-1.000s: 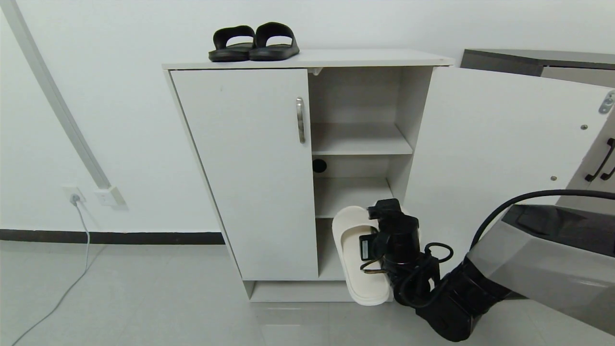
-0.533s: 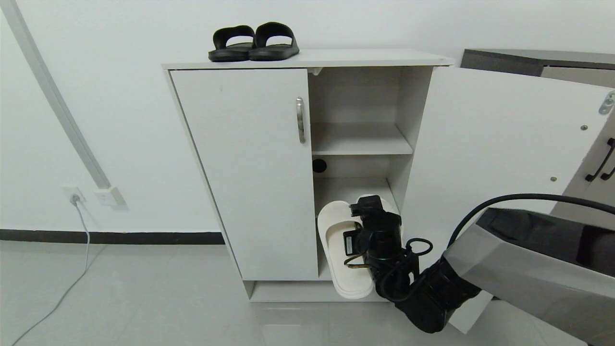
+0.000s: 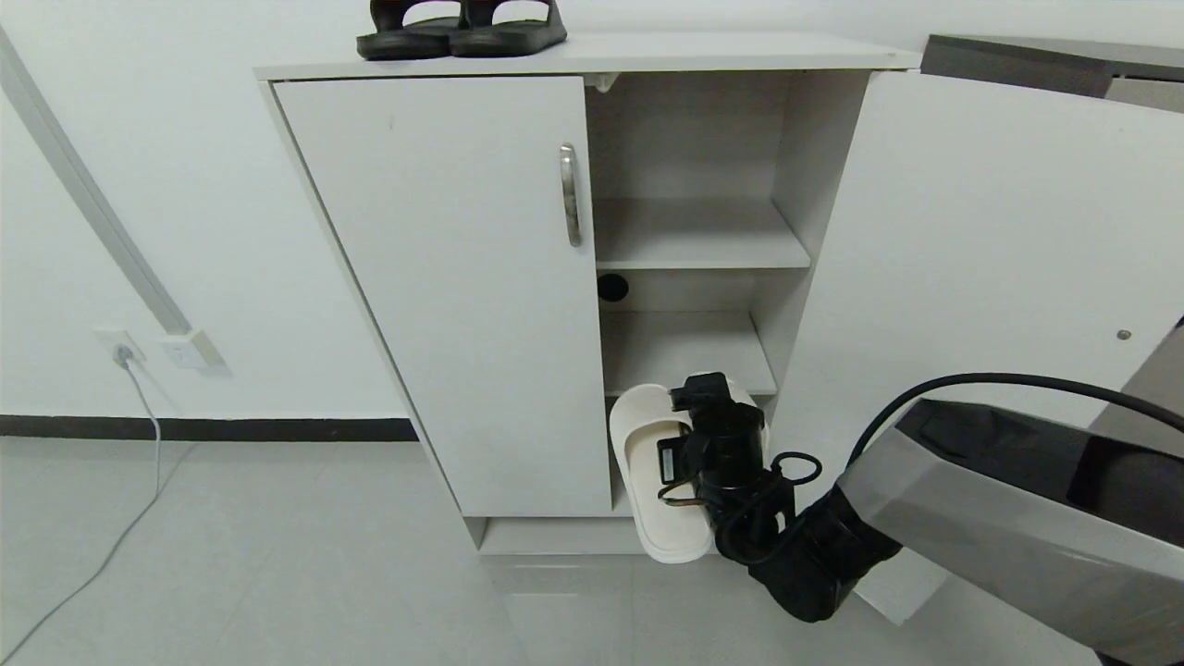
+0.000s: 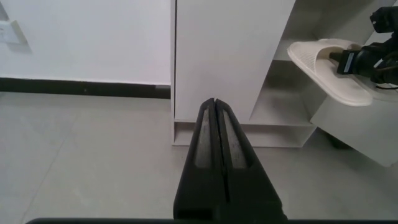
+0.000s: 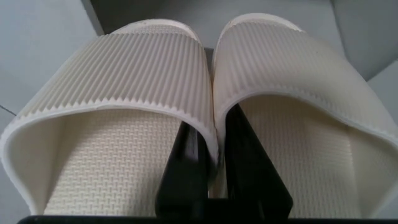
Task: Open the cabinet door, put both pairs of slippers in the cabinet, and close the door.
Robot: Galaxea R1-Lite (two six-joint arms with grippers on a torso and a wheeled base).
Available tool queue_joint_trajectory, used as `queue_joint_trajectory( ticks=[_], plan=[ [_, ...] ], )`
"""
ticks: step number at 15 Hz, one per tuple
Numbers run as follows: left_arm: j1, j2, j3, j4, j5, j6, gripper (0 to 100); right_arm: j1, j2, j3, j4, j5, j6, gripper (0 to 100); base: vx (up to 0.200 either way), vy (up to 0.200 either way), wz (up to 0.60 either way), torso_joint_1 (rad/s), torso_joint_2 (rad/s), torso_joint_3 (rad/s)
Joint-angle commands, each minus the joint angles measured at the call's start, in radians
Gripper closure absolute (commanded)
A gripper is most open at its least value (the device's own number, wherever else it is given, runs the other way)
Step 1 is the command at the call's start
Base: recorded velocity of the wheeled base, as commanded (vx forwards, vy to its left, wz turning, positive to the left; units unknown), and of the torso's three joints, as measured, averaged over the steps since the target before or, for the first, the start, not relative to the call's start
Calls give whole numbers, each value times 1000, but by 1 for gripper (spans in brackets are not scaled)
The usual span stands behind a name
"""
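Note:
A pair of white slippers (image 3: 652,467) hangs toes-up in front of the white cabinet's (image 3: 592,54) lowest compartment, with my right gripper (image 3: 708,407) shut on it. In the right wrist view the gripper (image 5: 214,134) pinches the two inner strap edges of the white slippers (image 5: 118,87) together. The cabinet's right door (image 3: 971,231) stands wide open; the left door (image 3: 444,277) is closed. A pair of black slippers (image 3: 462,28) rests on the cabinet top. My left gripper (image 4: 214,109) is shut and empty, low over the floor facing the cabinet.
Two bare shelves (image 3: 689,356) sit above the lowest compartment. A wall socket with a cable (image 3: 120,356) is at the left, above open floor. Grey furniture (image 3: 1017,55) stands behind the open door.
My right gripper carried the white slippers left, closer to the cabinet's lower opening. The head camera then shifted, bringing the cabinet nearer and higher in the picture.

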Motion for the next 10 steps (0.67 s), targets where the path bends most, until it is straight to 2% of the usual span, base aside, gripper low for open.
queue_joint_trajectory(
  ticks=[1, 5, 10],
  plan=[
    [2, 1, 0, 0, 0, 0, 100, -7, 21, -34, 8, -4, 6, 100, 0, 0, 0, 7, 2, -198],
    [2, 1, 0, -1, 0, 0, 100, -30, 62, -80, -90, -28, -6, 100, 0, 0, 0, 5, -4, -181],
    [2, 1, 0, -1, 0, 0, 100, -45, 56, -77, -93, -28, -9, 100, 0, 0, 0, 0, 0, 0]
  ],
)
